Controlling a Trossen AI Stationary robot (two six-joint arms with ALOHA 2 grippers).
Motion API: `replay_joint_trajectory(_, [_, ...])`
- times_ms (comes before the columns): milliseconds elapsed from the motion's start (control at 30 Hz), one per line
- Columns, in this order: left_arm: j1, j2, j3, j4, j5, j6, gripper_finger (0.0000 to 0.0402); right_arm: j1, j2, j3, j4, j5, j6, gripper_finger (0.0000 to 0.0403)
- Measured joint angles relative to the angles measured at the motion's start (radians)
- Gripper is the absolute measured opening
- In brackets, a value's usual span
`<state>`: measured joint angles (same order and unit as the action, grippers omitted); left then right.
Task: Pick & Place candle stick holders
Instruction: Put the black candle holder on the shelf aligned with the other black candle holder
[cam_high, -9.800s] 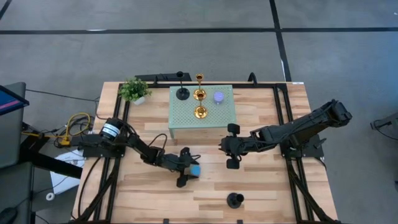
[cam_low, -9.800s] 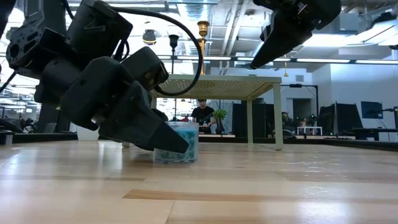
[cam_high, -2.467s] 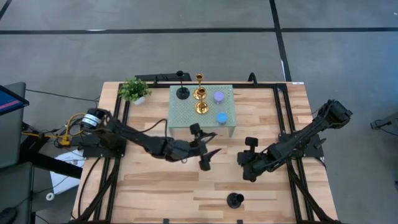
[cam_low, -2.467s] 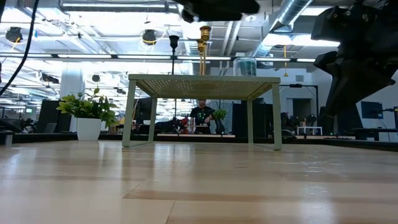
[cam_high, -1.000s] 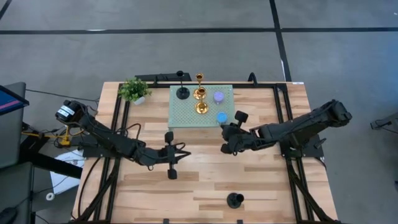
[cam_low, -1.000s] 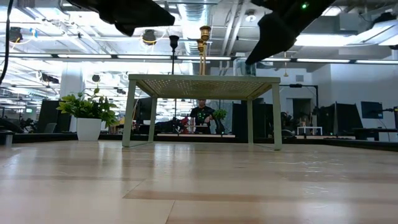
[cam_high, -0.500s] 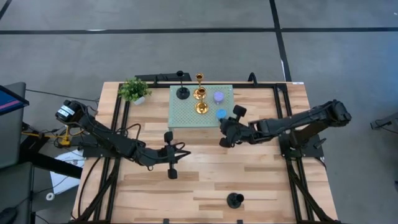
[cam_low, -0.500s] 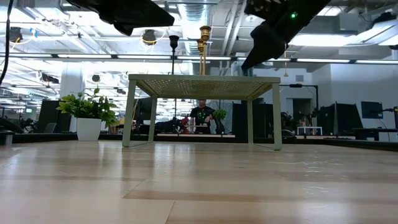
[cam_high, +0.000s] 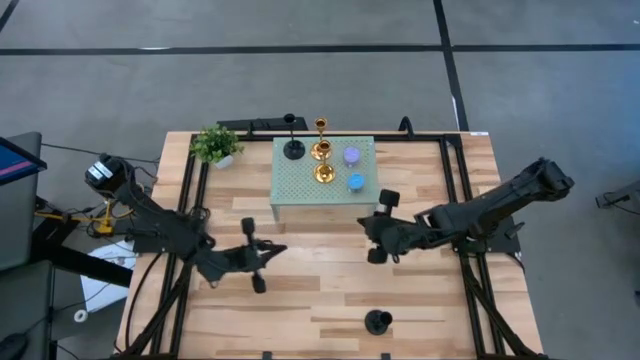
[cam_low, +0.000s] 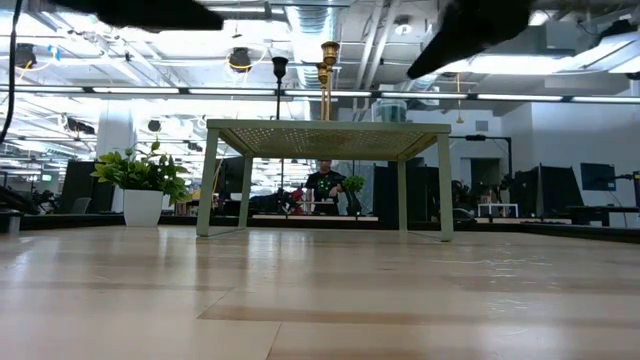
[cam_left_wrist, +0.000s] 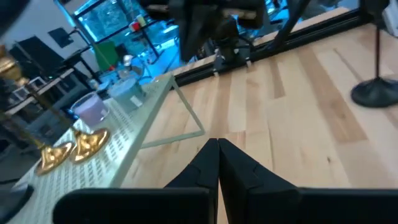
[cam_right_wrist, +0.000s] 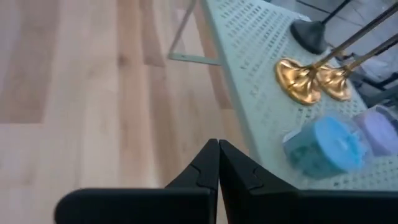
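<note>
Three candle stick holders (cam_high: 324, 172) are sitting on the mint-green stand (cam_high: 300, 190), one black holder (cam_high: 377, 322) is waiting near on the surface (cam_high: 420, 300), both clenched pincers, left (cam_high: 252, 256) and right (cam_high: 378, 226), carrying nothing.

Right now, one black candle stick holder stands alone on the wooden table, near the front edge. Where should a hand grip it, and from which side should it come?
Probably at the thin upright stem of the black holder, above its round base, which looks too flat and wide to pinch. It stands free on the table, so a level approach seems open. The right hand is nearer, the left hand farther.
</note>
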<state>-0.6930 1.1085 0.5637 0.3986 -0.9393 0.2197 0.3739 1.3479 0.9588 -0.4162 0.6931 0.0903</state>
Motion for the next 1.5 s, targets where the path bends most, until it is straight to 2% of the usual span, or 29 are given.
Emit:
replay_joint_trajectory(133, [-0.016, -0.142, -0.123, 0.012, 0.01, -0.041, 0.0005, 0.052, -0.037, 0.0, -0.1, 0.002, 0.108, 0.0])
replay_joint_trajectory(233, [-0.009, -0.257, -0.232, 0.019, 0.098, -0.051, 0.0006, 0.095, -0.066, -0.027, -0.122, 0.015, 0.165, 0.0])
replay_joint_trajectory(367, [0.012, -0.394, -0.371, 0.124, 0.256, -0.051, 0.0005, 0.155, -0.12, -0.13, -0.043, 0.015, 0.235, 0.0])
replay_joint_trajectory(467, [0.02, -0.486, -0.448, 0.22, 0.326, -0.036, 0.0005, 0.206, -0.171, -0.233, 0.04, 0.015, 0.314, 0.0])
replay_joint_trajectory(567, [0.021, -0.558, -0.49, 0.238, 0.365, -0.023, 0.0006, 0.268, -0.228, -0.327, 0.119, 0.017, 0.391, 0.0])
replay_joint_trajectory(700, [0.021, -0.585, -0.514, 0.239, 0.368, -0.022, 0.0007, 0.376, -0.303, -0.425, 0.201, 0.003, 0.431, 0.0])
replay_joint_trajectory(900, [0.021, -0.585, -0.523, 0.238, 0.369, -0.022, 0.0007, 0.549, -0.376, -0.516, 0.221, -0.045, 0.436, 0.0])
replay_joint_trajectory(1067, [0.021, -0.585, -0.523, 0.238, 0.392, -0.022, 0.0007, 0.647, -0.386, -0.565, 0.263, -0.141, 0.473, 0.0])
replay_joint_trajectory(1233, [0.021, -0.584, -0.523, 0.238, 0.392, -0.022, 0.0007, 0.667, -0.355, -0.571, 0.294, -0.224, 0.596, 0.0])
replay_joint_trajectory(1500, [0.021, -0.584, -0.523, 0.239, 0.391, -0.022, 0.0008, 0.621, -0.29, -0.572, 0.376, -0.224, 0.745, 0.0])
